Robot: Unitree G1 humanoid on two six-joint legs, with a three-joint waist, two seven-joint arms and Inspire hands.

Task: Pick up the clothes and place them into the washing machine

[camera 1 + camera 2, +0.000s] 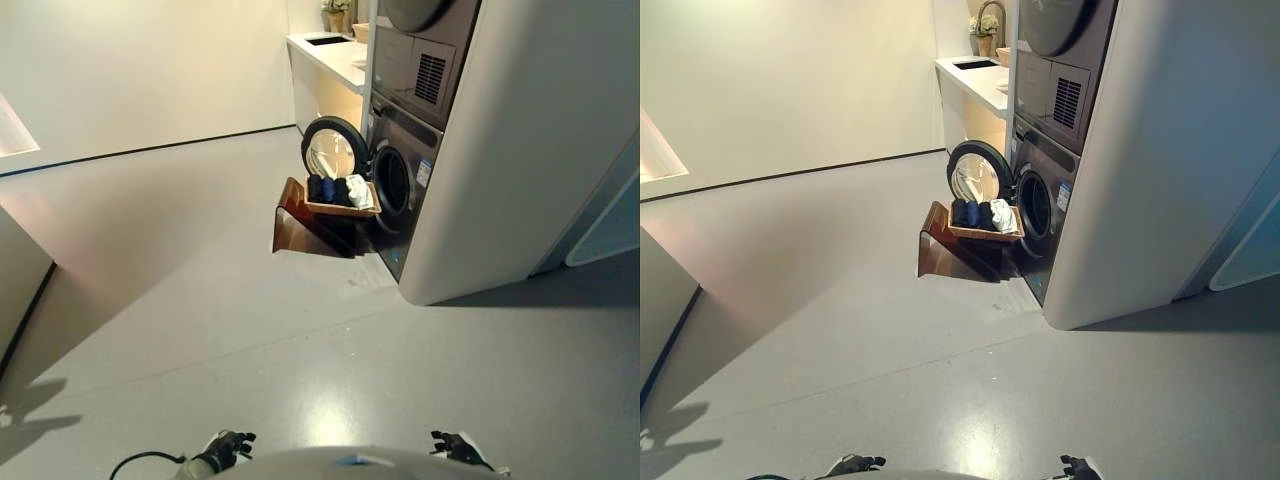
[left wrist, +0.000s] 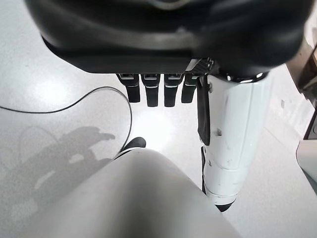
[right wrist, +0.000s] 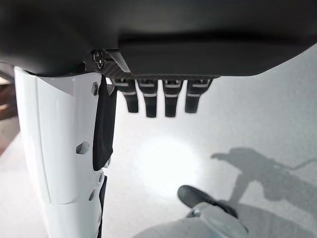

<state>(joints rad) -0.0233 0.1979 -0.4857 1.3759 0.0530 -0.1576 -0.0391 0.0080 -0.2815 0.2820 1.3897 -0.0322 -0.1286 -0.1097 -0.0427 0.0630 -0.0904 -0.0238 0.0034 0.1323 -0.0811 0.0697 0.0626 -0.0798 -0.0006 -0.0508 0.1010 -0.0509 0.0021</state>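
Dark blue and white clothes (image 1: 338,190) lie in a wooden basket (image 1: 343,209) on a brown stand, far ahead on the floor. Right behind it stands the dark washing machine (image 1: 398,190) with its round door (image 1: 332,148) swung open to the left. My left hand (image 1: 228,449) hangs low at the bottom edge of the eye views, far from the basket, its fingers (image 2: 148,91) straight and empty. My right hand (image 1: 458,446) hangs likewise at the bottom right, with fingers (image 3: 158,99) straight and nothing in them.
A tall white cabinet wall (image 1: 510,150) encloses the machine, with a dryer (image 1: 430,40) stacked above it. A white counter with a sink (image 1: 325,50) stands behind. Wide grey floor (image 1: 250,330) lies between me and the basket. A low wall edge (image 1: 25,270) is at the left.
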